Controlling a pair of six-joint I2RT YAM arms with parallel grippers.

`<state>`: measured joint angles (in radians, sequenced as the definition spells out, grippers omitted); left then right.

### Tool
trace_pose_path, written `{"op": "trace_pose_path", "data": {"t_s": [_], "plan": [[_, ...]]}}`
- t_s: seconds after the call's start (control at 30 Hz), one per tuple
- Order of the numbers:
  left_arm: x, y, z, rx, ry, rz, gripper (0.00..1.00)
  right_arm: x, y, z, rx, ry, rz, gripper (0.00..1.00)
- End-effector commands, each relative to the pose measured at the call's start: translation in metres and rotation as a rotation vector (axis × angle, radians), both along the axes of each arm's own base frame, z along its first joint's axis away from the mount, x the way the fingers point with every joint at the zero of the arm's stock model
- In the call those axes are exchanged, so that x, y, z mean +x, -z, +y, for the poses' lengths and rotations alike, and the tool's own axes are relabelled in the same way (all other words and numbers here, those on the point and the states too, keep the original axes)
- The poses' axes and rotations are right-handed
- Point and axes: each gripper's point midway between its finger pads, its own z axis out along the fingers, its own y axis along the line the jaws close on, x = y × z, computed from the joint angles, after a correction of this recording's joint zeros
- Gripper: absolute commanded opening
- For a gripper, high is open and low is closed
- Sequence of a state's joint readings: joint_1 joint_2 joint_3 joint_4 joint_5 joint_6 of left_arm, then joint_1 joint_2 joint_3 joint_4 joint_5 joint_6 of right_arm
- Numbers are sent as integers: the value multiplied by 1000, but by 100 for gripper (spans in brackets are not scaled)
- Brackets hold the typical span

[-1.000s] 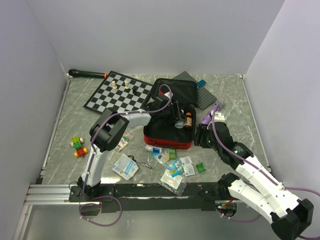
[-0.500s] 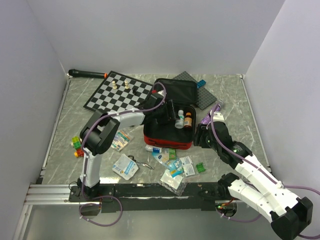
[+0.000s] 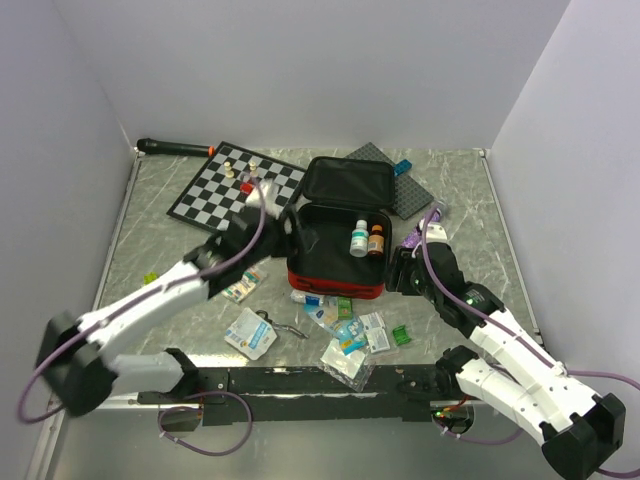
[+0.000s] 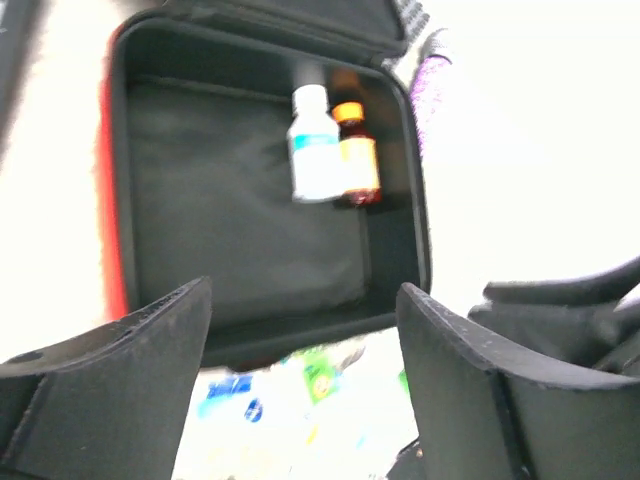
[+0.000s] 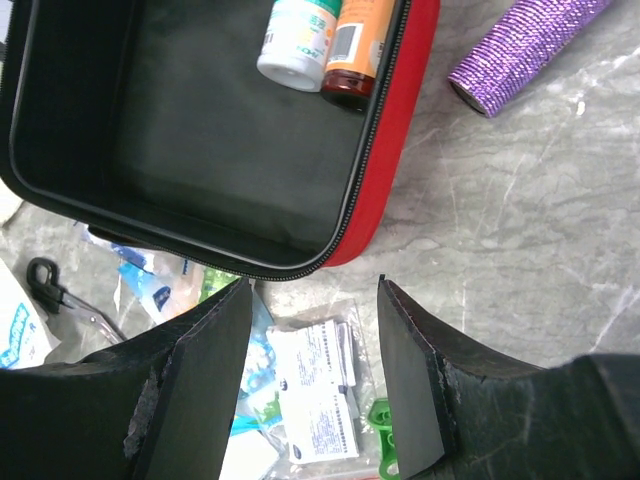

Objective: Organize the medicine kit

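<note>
The medicine kit, a red zip case with black lining, lies open mid-table with its lid folded back. A white bottle and an amber bottle sit side by side in its far right corner, also seen as the white bottle and amber bottle. My left gripper hangs open and empty over the kit's left side; in its wrist view the left gripper frames the near wall. My right gripper is open, empty, above a bagged packet just in front of the kit.
Loose sachets and small scissors lie in front of the kit, more packets to the left. A purple roll lies right of it. A chessboard and a grey baseplate sit behind. A green clip lies near the sachets.
My left gripper has let go of the white bottle beside the amber one, opened, and drawn back left out of the kit. The right arm has stayed still.
</note>
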<state>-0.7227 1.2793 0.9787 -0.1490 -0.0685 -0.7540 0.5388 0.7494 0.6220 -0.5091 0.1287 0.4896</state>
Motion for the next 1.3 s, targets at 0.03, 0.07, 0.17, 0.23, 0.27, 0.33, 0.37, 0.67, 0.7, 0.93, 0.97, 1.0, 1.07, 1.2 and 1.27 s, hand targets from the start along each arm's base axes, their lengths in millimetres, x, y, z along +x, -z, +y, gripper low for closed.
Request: {"op": "trace_pose_path", "data": {"t_s": [0.03,0.07,0.17,0.23,0.27,0.33,0.37,0.67,0.7,0.93,0.97,1.0,1.07,1.2,1.27], "plan": [[-54,72,54,151,-167,79,77,8,-5,8,41,-7,-30,60],[-62,81,56,144,-175,92,76,8,-3,8,40,-7,-24,60],[-75,113,58,169,-190,152,74,9,0,10,41,-9,-15,60],[-75,122,54,189,-188,146,72,9,0,11,43,-12,-11,60],[-74,123,52,186,-192,134,72,9,1,11,42,-13,-8,60],[-69,123,47,161,-191,110,72,7,1,10,40,-11,-4,60],[-68,125,46,154,-192,105,72,7,0,9,41,-6,-7,60],[-63,154,32,191,-155,117,69,-1,5,3,38,7,4,60],[-62,155,33,196,-160,116,68,-1,6,4,37,5,7,60],[-62,171,33,227,-149,133,60,0,6,5,36,2,10,60],[-62,173,32,231,-146,137,58,0,6,5,37,1,11,60],[-62,176,32,239,-140,143,56,0,6,5,36,1,13,60],[-64,181,32,252,-137,152,52,0,6,5,37,2,12,60],[-66,186,36,257,-139,161,44,0,6,5,39,4,11,60],[-67,187,38,261,-142,165,37,-1,6,5,39,1,11,60]]}}
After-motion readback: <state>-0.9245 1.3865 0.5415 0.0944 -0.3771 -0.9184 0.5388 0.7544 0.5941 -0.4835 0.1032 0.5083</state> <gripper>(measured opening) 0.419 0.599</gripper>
